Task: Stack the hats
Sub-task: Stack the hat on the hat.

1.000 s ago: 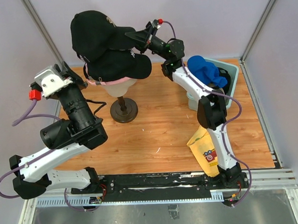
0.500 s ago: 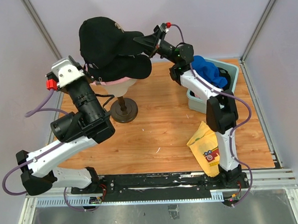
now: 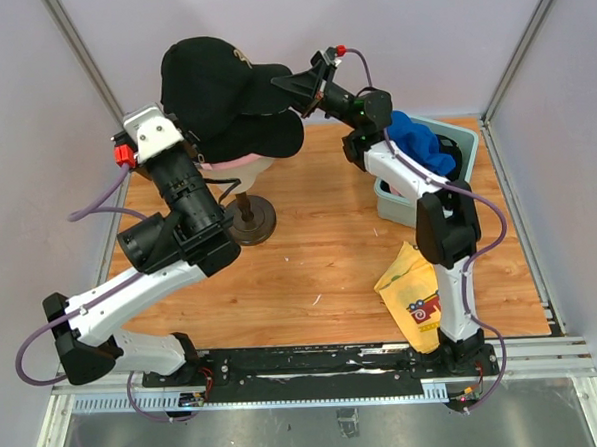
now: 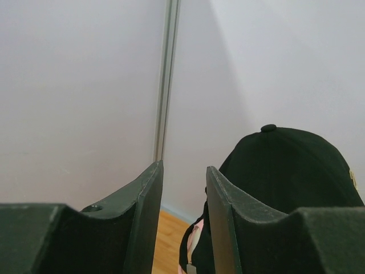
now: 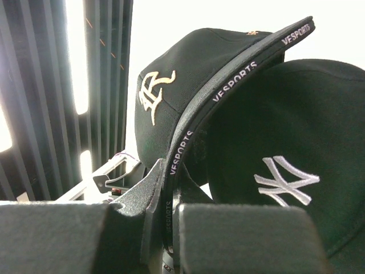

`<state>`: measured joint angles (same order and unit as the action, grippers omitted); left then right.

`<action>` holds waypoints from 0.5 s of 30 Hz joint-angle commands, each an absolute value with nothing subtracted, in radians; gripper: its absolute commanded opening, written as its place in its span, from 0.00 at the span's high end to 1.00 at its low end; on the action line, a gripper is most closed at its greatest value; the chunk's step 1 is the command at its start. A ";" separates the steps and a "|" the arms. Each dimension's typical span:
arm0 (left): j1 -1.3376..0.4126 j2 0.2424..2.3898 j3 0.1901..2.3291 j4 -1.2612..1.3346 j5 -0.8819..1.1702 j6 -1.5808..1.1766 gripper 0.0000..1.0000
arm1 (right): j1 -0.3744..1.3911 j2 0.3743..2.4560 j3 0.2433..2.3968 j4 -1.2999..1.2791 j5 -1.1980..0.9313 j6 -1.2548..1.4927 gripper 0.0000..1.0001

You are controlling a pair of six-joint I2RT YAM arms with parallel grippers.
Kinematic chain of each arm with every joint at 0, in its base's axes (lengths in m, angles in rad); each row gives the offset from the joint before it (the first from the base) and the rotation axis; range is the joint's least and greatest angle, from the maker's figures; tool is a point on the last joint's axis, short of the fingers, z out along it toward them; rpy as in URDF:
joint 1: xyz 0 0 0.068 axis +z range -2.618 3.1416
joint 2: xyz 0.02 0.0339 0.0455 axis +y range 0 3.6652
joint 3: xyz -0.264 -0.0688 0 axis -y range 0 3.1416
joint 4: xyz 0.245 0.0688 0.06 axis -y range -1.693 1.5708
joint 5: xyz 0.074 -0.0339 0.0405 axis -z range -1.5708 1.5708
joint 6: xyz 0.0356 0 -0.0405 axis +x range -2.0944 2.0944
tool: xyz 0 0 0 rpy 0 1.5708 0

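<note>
A black hat (image 3: 211,73) with a cream logo hangs tilted over the stack, my right gripper (image 3: 296,83) shut on its brim (image 5: 228,85). Under it, a second black hat (image 3: 259,135) with a white logo (image 5: 283,181) sits on a pink hat (image 3: 237,163) on the mannequin head. My left gripper (image 4: 183,168) is open with nothing between its fingers, just left of the stacked hats (image 4: 291,171). A bright blue hat (image 3: 414,142) lies in the bin at the right.
The mannequin's dark round stand (image 3: 250,219) is on the wooden table. A pale bin (image 3: 463,145) is at the back right. A yellow cloth with red print (image 3: 412,293) lies by the right arm. Walls and frame posts (image 3: 77,50) close in behind.
My left arm has swung right and forward, up against the stack, with its jaws spreading. The right gripper carried the top black hat a little to the right, then slowed.
</note>
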<state>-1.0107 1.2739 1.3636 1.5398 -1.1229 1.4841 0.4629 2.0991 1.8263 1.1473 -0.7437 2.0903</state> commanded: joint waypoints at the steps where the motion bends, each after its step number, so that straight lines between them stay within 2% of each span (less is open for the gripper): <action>1: -0.999 1.273 1.391 1.761 -1.117 1.454 0.59 | 0.472 2.137 1.903 1.187 -0.760 2.238 0.99; 15: -0.970 1.285 1.416 1.649 -1.111 1.392 0.58 | 0.515 2.187 2.041 0.995 -0.811 2.146 1.00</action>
